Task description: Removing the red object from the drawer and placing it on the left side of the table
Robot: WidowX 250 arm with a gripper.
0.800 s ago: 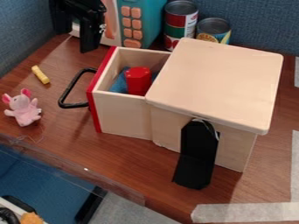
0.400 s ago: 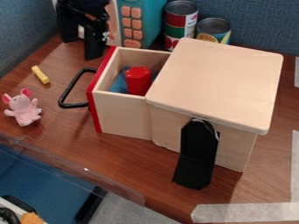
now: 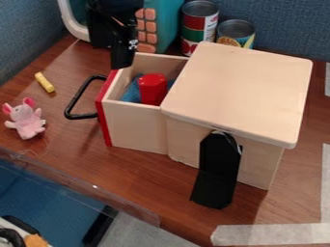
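Hanging at the upper left of the view, your gripper (image 3: 111, 57) has its fingers apart with nothing between them, one tip against the drawer's far front corner as the camera sees it. Your red object (image 3: 153, 89) is inside the open drawer (image 3: 134, 123) – upright, with blue material (image 3: 131, 92) beside it. To the left of the drawer's black handle (image 3: 82, 116), you have a pink plush mouse (image 3: 26, 119) and a small yellow piece (image 3: 44, 82) on the table (image 3: 138, 181). Behind the wooden box (image 3: 241, 91) stand two cans (image 3: 199, 24) – just beside a teal toy with orange buttons (image 3: 167, 21).
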